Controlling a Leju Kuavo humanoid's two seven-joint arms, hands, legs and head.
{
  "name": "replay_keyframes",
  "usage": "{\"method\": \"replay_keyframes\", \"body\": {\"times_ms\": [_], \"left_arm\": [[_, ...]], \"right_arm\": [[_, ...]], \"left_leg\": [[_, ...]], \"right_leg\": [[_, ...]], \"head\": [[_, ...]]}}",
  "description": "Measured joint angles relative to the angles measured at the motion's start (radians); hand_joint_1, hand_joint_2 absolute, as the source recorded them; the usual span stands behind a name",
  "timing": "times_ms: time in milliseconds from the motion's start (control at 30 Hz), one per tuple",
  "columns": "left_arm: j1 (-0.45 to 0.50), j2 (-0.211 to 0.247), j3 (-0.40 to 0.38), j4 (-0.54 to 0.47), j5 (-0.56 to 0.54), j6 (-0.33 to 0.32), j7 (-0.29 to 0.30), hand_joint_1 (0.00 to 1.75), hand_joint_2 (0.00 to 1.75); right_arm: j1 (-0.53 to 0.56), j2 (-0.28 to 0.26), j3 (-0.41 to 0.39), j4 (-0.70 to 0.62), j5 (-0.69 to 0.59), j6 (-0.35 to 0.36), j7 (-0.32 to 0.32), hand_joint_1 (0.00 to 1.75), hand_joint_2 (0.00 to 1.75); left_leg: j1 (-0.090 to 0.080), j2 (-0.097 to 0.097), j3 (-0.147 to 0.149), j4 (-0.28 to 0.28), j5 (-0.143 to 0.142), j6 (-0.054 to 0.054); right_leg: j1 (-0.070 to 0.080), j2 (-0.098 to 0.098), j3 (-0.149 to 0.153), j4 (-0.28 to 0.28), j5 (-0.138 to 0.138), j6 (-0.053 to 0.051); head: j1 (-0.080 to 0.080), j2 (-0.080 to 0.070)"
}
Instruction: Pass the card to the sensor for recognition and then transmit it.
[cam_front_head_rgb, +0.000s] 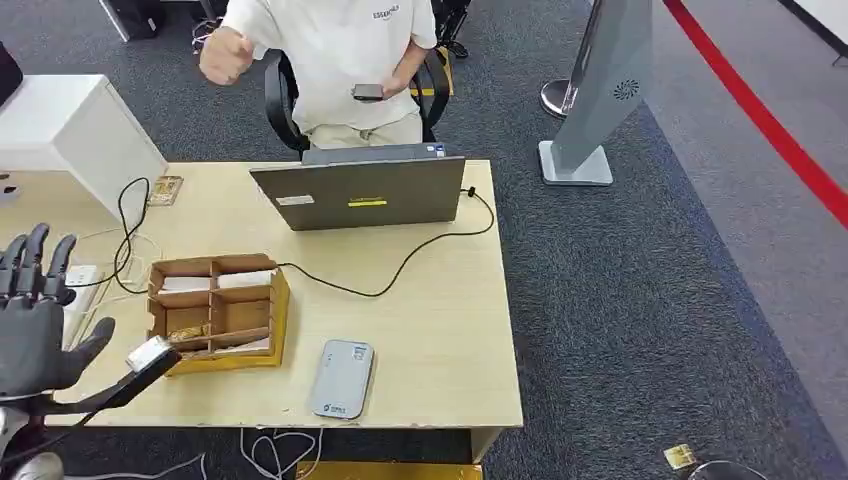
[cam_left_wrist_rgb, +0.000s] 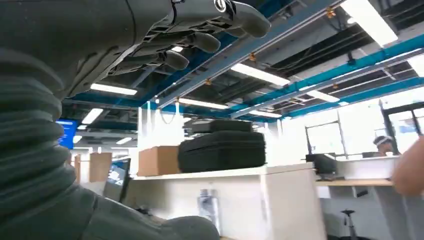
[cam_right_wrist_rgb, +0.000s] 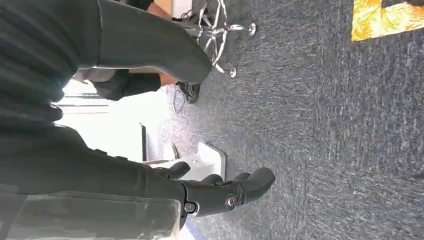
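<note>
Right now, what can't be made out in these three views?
- Cards in the cardboard box: head view, too small to read.
- Left hand: head view, cut off by the picture's left edge.
- Sensor markings: head view, too small.
- Right hand: right wrist view, partly hidden behind its own cover.

The light wooden bench (cam_front_head_rgb: 440, 330) carries a grey laptop (cam_front_head_rgb: 360, 190) with its black cable (cam_front_head_rgb: 400, 265), a compartmented cardboard box (cam_front_head_rgb: 215, 312) and a grey card reader (cam_front_head_rgb: 341, 379) near the front edge.

Bare tabletop (cam_front_head_rgb: 440, 330) right of sensor (cam_front_head_rgb: 341, 379); cardboard box (cam_front_head_rgb: 215, 312) and laptop (cam_front_head_rgb: 365, 190) block behind.
</note>
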Motion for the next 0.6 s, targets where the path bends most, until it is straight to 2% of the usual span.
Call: {"method": "replay_keyframes", "body": {"times_ms": [167, 300, 367, 467, 600], "left_arm": [[0.142, -0.013, 0.163, -0.080, 0.081, 0.040, -0.060, 0.00, 1.75], [0.218, -0.075, 0.308, -0.112, 0.174, 0.020, -0.157, 0.00, 1.75], [0.238, -0.139, 0.394, -0.118, 0.235, -0.047, -0.236, 0.00, 1.75], [0.239, -0.245, 0.544, -0.116, 0.314, -0.204, -0.377, 0.00, 1.75], [0.192, -0.398, 0.777, -0.039, 0.314, -0.413, -0.511, 0.00, 1.75]], "right_arm": [[-0.001, 0.000, 0.000, 0.000, 0.015, -0.005, -0.021, 0.00, 1.75], [0.000, 0.000, 0.001, 0.000, 0.032, -0.005, -0.036, 0.00, 1.75], [0.001, 0.000, 0.001, 0.000, 0.039, -0.005, -0.044, 0.00, 1.75], [0.001, 0.000, 0.002, 0.000, 0.051, -0.002, -0.050, 0.00, 1.75], [0.001, 0.000, 0.006, 0.000, 0.066, 0.008, -0.055, 0.00, 1.75]], "left_leg": [[0.000, 0.000, 0.000, 0.000, -0.001, 0.000], [0.000, 0.000, 0.000, 0.000, -0.002, 0.002], [0.000, 0.000, 0.000, 0.000, -0.002, 0.002], [0.000, 0.000, 0.000, 0.000, -0.002, 0.002], [0.000, 0.000, 0.000, 0.000, -0.003, 0.002]], "right_leg": [[0.000, 0.000, 0.001, 0.000, 0.000, 0.000], [0.000, 0.000, 0.001, 0.000, 0.000, 0.000], [0.000, -0.001, 0.001, 0.000, 0.000, 0.000], [0.000, -0.001, 0.001, -0.001, 0.000, 0.000], [0.000, -0.001, 0.002, -0.001, 0.000, 0.000]], "head": [[0.000, 0.000], [0.000, 0.000], [0.000, 0.000], [0.000, 0.000], [0.000, 0.000]]}}
